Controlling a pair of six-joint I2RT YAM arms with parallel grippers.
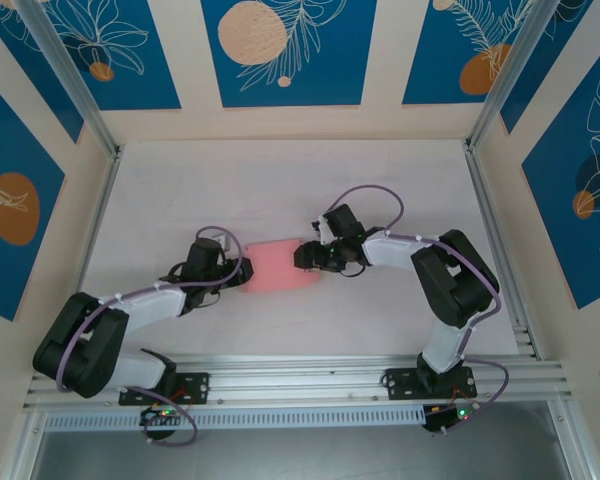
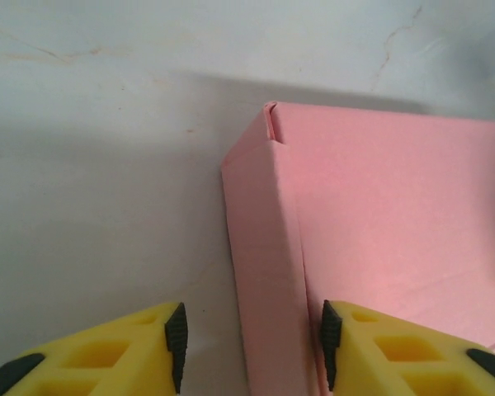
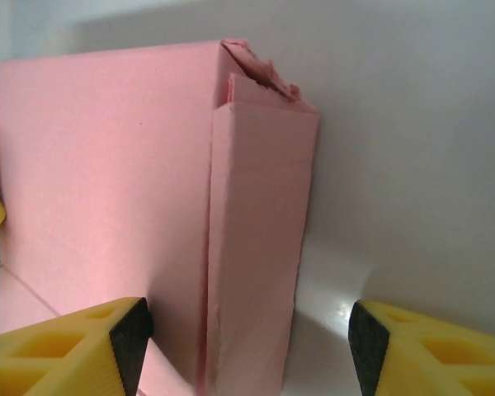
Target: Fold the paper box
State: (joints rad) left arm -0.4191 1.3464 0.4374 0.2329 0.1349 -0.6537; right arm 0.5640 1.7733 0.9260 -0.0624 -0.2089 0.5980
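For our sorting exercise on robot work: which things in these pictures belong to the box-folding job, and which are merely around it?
Belong to the job: paper box; left gripper and right gripper, each open astride one side wall of the box.

Merely around: table; patterned wall panels; metal rail.

One pale pink rectangular paper box (image 1: 278,266) and one white tabletop (image 1: 280,170). Two white-and-black jointed robot arms, a left arm (image 1: 135,302) and a right arm (image 1: 390,248), with two grippers: left gripper (image 2: 252,346), right gripper (image 3: 246,342). Each gripper has two yellow plastic fingers (image 2: 107,355) tipped with black pads (image 2: 176,342), four fingers in all
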